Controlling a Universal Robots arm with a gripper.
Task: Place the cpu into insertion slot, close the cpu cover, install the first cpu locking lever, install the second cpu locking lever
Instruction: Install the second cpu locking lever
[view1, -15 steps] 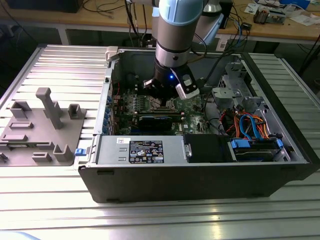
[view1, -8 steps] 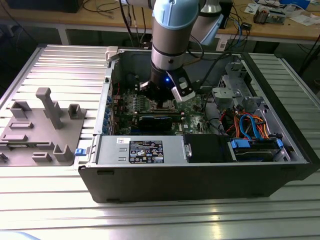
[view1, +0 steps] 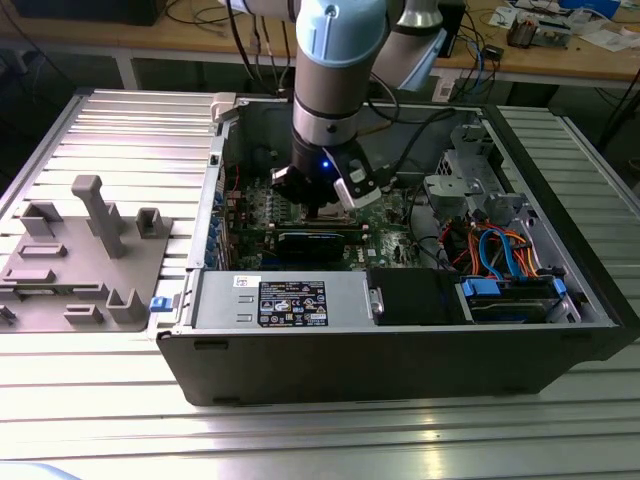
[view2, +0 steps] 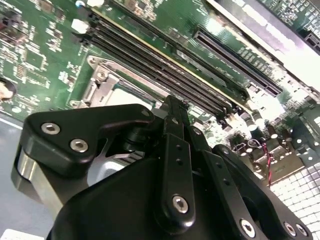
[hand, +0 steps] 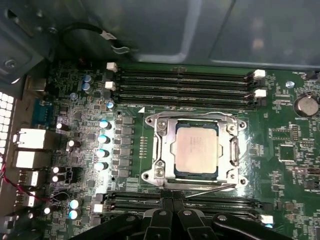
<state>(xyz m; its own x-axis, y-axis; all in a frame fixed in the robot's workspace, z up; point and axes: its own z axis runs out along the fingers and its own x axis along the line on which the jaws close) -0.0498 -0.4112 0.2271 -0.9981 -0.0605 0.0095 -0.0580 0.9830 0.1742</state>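
The cpu (hand: 196, 148) already lies in the slot (hand: 160, 131) with the cover (hand: 232, 150) down around it, just ahead of the pincer (hand: 172, 204), whose fingers meet closed on nothing. With one thin lever (hand: 210, 188) just before the tips, pressing it should be slow and straight. The case (view1: 400, 360) sits on a ribbed metal table (view1: 90, 130) beside a grey fixture (view1: 85, 260), a cluttered bench (view1: 560, 50) behind.

Open computer case (view1: 400, 350) lying on a ribbed metal bench (view1: 120, 130). Grey fixture plate (view1: 85, 265) just beside the case, toward the exterior view's left. Blue and orange cables (view1: 500, 250) inside the case. Long black memory slots (hand: 182, 85) on the green circuit board (hand: 290, 150).
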